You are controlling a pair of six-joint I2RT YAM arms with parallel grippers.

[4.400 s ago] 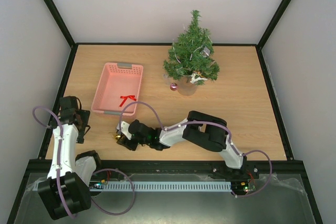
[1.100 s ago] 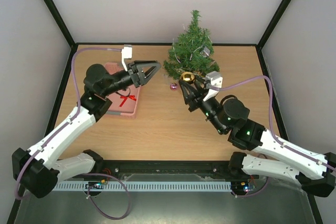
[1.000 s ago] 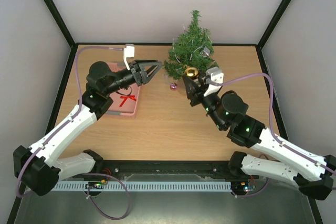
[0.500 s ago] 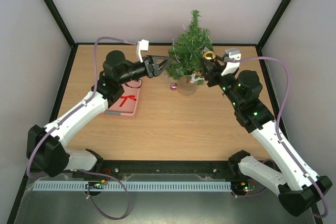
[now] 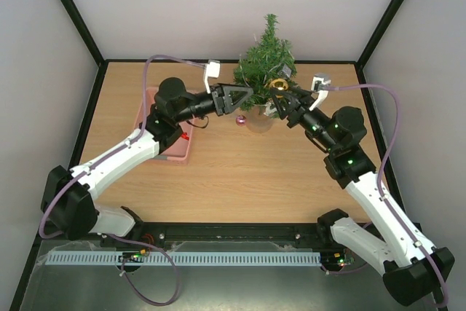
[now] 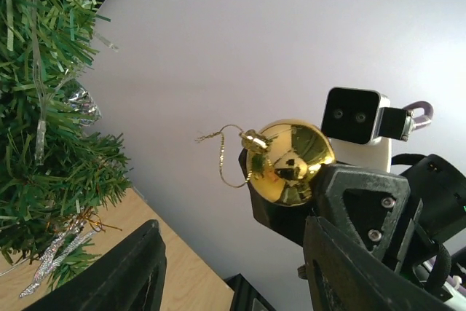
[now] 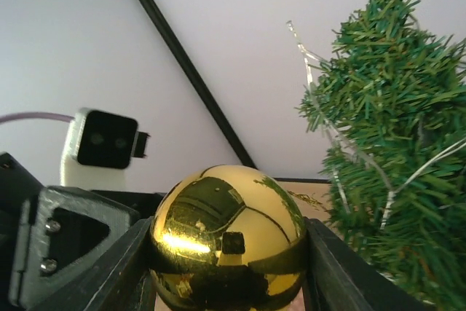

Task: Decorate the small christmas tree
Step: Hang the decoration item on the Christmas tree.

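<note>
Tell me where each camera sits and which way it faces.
Top external: above and behind the robot, looking down at the table, left arm, right arm, small christmas tree, pink basket.
Left wrist: on the left arm, facing the gold bauble in the right claw; own left claw open at bottom.
Right wrist: on the right arm, facing the left claw; own fingers clamp the bauble.
Both wrist views share bauble and tree.

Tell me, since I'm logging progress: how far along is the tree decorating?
Done: the small christmas tree already carries silver strands. In hand: the right end effector grips a gold bauble beside the branches, its loop not yet hooked; the left end effector is open and empty nearby. Left: hanging it, plus the red bow in the basket.
</note>
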